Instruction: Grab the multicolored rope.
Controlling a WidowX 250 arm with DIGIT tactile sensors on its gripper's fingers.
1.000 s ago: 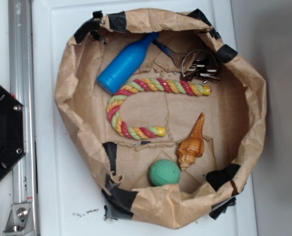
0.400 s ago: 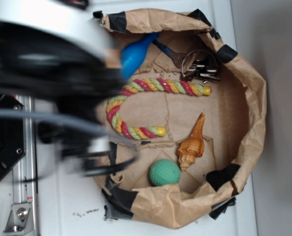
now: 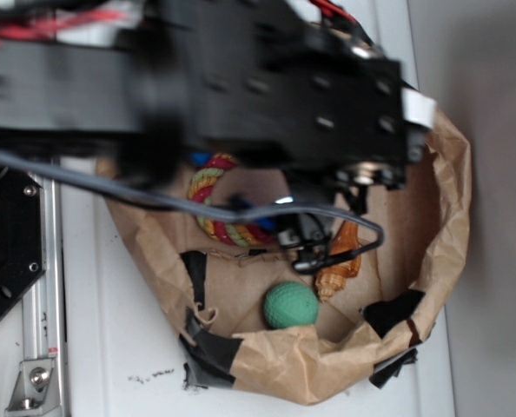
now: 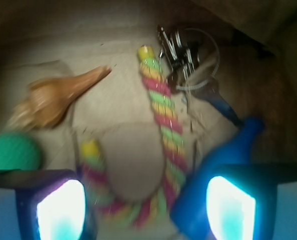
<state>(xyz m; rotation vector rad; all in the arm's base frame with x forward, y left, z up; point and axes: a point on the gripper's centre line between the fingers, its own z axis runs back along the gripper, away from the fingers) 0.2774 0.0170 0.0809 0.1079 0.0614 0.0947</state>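
The multicolored rope (image 4: 163,112), twisted from pink-red, yellow and pale green strands, lies in a U on the brown paper floor. In the wrist view its bend (image 4: 138,212) sits between my two lit fingers (image 4: 58,210), well below them. My gripper (image 4: 143,210) is open and holds nothing. In the exterior view the black arm (image 3: 267,82) covers the upper half of the bag. Only the rope's curved left part (image 3: 213,198) shows under it.
A blue bottle (image 4: 223,160) lies close beside the right finger. Keys on a ring (image 4: 188,55), an orange shell (image 3: 340,261) and a green ball (image 3: 290,305) also lie in the crumpled paper bag (image 3: 440,217), whose taped walls ring everything.
The arm has swept in from the left and now hangs over the bag, hiding the bottle, the keys and the rope's upper arm. The objects have not moved.
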